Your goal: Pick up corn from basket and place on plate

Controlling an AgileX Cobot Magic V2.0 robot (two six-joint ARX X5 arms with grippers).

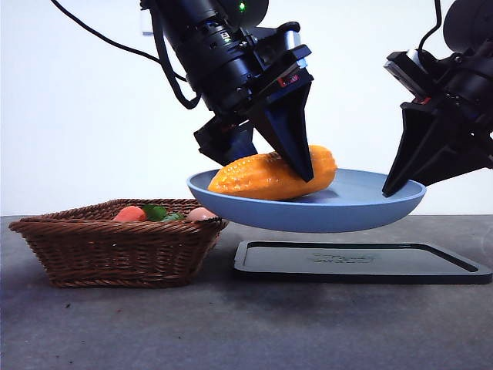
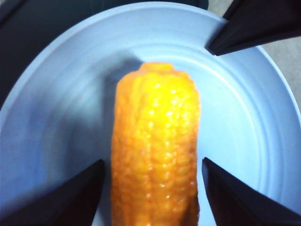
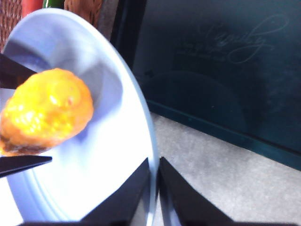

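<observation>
Corn lies on lifted plate, left gripper straddling it.

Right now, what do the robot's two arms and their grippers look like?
Both arms are glossy black. The left gripper ends in matte black, wedge-shaped tapering jaws, and so does the right gripper. The left arm has a small green light, a red mark and a black cable; the right has a silver-and-red part.
</observation>
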